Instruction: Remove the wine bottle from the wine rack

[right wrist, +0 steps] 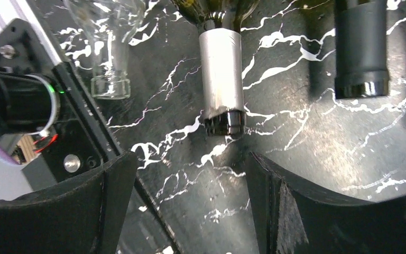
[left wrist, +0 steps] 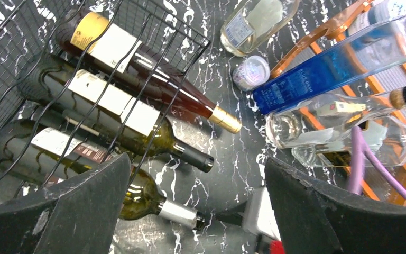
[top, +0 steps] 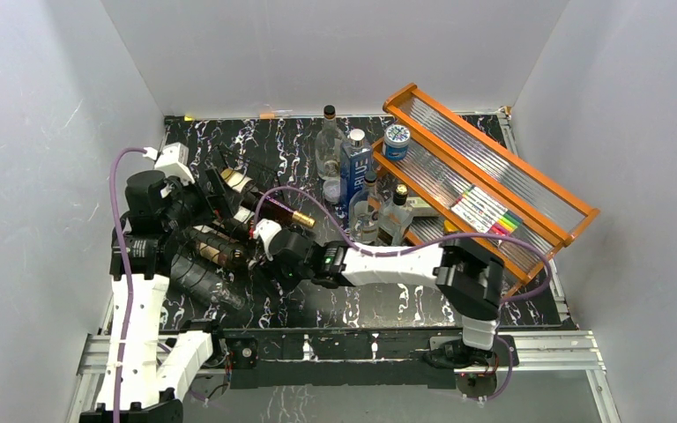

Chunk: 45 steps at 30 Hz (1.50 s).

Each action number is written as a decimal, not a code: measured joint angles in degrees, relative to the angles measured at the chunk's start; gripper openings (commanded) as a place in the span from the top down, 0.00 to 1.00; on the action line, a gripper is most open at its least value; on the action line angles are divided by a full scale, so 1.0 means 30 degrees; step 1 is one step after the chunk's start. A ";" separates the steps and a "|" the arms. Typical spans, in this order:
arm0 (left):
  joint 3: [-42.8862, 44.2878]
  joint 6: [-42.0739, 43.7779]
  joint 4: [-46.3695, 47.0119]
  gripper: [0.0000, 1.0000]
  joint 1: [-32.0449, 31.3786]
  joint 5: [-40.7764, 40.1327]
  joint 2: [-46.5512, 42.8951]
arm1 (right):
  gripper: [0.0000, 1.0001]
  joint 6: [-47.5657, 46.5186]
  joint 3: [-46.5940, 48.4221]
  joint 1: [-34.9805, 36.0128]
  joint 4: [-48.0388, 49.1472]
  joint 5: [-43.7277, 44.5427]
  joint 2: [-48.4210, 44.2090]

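At the left side of the table (top: pixel 379 304), the black wire wine rack (left wrist: pixel 16 37) holds 4 bottles lying flat. The silver-capped wine bottle (left wrist: pixel 142 196) lies beside a clear glass bottle in the rack, its neck projecting out over the table. Right tool (right wrist: pixel 190 159): jaws apart, empty, just short of the silver cap, not touching. Left tool (left wrist: pixel 196 166): jaws wide apart, empty, above the rack.
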 measured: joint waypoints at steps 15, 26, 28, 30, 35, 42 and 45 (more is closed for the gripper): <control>-0.3002 0.1049 -0.0889 0.02 0.0000 -0.4087 -0.3031 | 0.48 -0.0911 0.1982 -0.0896 0.1428 0.0066 0.4065; -0.4051 0.1042 -0.0189 0.02 -0.0022 -0.5574 -0.4204 | 0.76 -0.1297 0.2186 -0.2178 0.1785 -0.2084 0.4320; -0.4306 0.1042 -0.0102 0.02 -0.0022 -0.5712 -0.4269 | 0.78 -0.1333 0.2455 -0.2514 0.1916 -0.2499 0.4415; -0.4401 0.1042 -0.0029 0.02 -0.0022 -0.5792 -0.4269 | 0.79 -0.1494 0.3002 -0.2834 0.2025 -0.2783 0.4699; -0.4415 0.1035 0.0153 0.02 -0.0022 -0.5923 -0.4306 | 0.81 -0.1851 0.3993 -0.3235 0.1260 -0.3665 0.5304; -0.4415 0.1027 0.0277 0.02 -0.0022 -0.5945 -0.4320 | 0.85 -0.2812 0.5282 -0.4029 0.0255 -0.4583 0.5880; -0.4415 0.1020 0.0277 0.02 -0.0022 -0.5989 -0.4320 | 0.88 -0.3366 0.5697 -0.4466 0.0044 -0.5034 0.6040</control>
